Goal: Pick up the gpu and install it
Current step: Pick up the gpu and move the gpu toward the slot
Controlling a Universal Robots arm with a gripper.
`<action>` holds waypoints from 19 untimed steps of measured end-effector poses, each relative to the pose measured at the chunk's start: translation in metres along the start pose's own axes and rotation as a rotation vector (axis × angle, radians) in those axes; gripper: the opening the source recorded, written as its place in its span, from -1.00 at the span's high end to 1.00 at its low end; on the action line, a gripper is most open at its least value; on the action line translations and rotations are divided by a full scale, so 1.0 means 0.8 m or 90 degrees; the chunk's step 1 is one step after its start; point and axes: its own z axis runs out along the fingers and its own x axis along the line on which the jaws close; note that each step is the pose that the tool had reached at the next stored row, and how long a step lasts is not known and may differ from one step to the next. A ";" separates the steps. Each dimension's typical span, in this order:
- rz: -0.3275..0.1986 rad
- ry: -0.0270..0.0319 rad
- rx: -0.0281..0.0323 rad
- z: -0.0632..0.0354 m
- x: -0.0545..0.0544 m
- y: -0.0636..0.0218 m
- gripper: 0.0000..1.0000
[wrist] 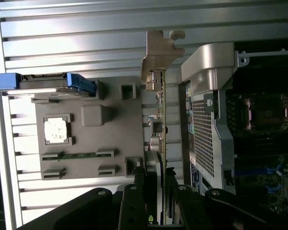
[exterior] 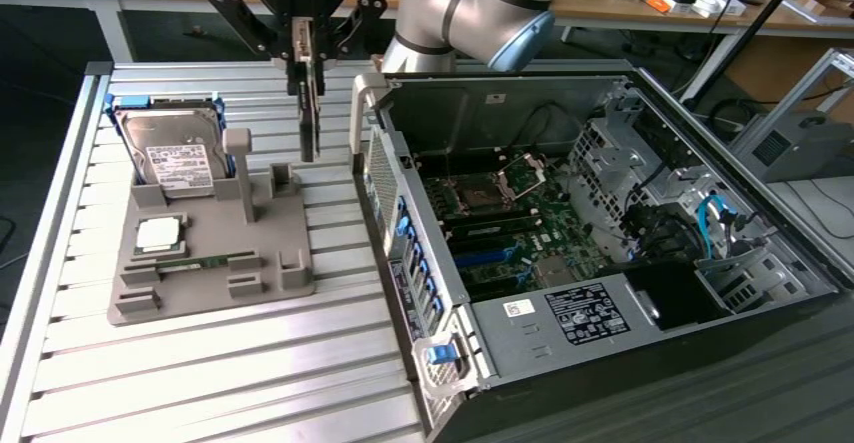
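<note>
Black fingers of the gripper are pinched on the gpu, clamping the card by its upper end so that it hangs upright and edge-on below the jaws; in the wrist view the gripper grips the thin green board from both faces, and the metal bracket sits at the card's far end; the card is off the holder and hangs over the strip between that grey holder and the side wall of the case, nearer the holder's tall posts than the case opening; whether its lower end touches anything cannot be told; on the holder, a hard drive with a white label leans in a blue-edged slot at the back, a square chip lies in its recess in front of it, and a narrow memory stick stands on edge in slots just in front of the chip; the case lies open on the exterior view's right, its motherboard facing up; holder and case both rest on a slatted metal table; the grey arm reaches in from behind the case.
</note>
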 end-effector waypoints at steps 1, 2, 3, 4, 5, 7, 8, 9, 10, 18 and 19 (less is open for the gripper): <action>0.000 0.0000 0.0002 0.000 0.000 0.000 0.45; 0.000 0.0000 0.0004 0.000 -0.001 0.000 0.45; 0.000 0.0000 0.0006 0.000 -0.001 0.000 0.45; 0.000 0.0000 0.0007 0.000 -0.001 0.000 0.45; 0.000 0.0000 0.0009 0.000 -0.002 0.000 0.45; 0.000 -0.0001 0.0012 0.000 -0.002 0.000 0.45; 0.000 -0.0001 0.0014 0.000 -0.002 0.000 0.45; 0.000 -0.0001 0.0015 0.000 -0.002 0.000 0.45; 0.000 -0.0001 0.0017 0.000 -0.003 0.000 0.45; 0.000 -0.0002 0.0029 0.000 -0.004 0.000 0.45; 0.000 -0.0002 0.0031 0.000 -0.005 0.000 0.45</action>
